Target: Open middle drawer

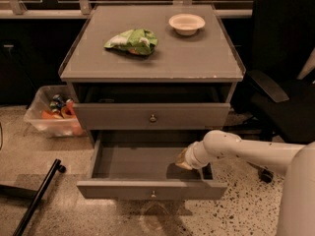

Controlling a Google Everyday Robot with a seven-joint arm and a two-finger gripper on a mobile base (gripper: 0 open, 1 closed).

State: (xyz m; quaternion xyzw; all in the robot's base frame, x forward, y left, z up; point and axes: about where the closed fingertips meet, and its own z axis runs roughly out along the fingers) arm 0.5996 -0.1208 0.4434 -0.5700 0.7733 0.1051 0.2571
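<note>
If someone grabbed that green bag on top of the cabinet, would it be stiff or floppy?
Probably floppy and light: the green bag lies crumpled and fairly flat. Its wrapper looks glossy, so it might slip. The gripper is well below it, inside the pulled-out middle drawer.

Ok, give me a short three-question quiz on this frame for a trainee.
1. True or false: the cabinet top has nothing on it.
2. Where is the gripper?
A) resting on the cabinet top
B) over the inside of the open drawer, toward its right side
C) on the floor in front of the cabinet
3. Name the two things lying on the cabinet top.

Key
1. False.
2. B.
3. A green bag and a bowl.
</note>
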